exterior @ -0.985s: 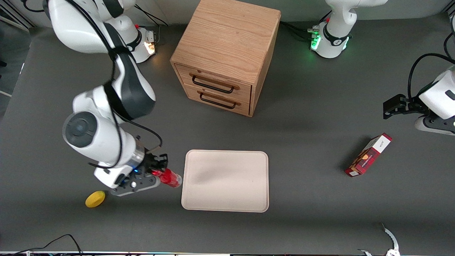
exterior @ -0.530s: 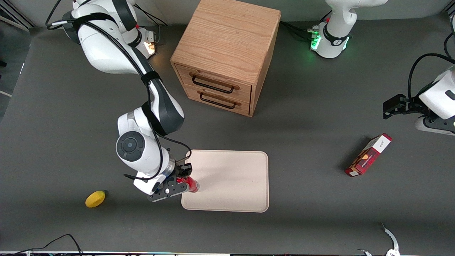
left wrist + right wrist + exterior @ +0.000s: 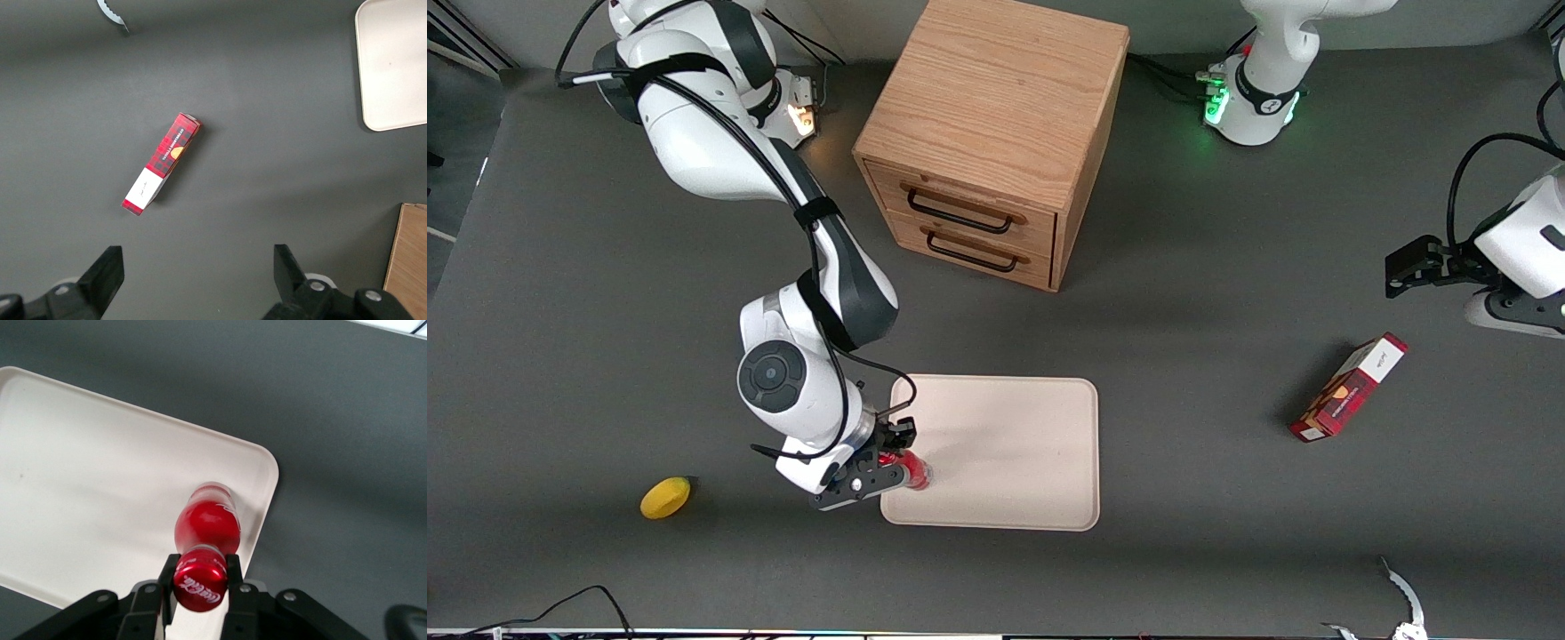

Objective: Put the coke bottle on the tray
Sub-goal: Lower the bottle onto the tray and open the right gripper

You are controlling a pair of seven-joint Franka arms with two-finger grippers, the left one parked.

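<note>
- Where the table meets the working arm's reach, the tray [image 3: 1014,444] lies flat.
- Over its corner nearest that arm, the gripper [image 3: 200,577] pinches the coke bottle [image 3: 207,527] at its neck.
- White Coca-Cola script marks its red cap [image 3: 199,588].

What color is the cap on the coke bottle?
Red with white script, clearest in the right wrist view, where the gripper clamps the coke bottle just below its cap.
</note>
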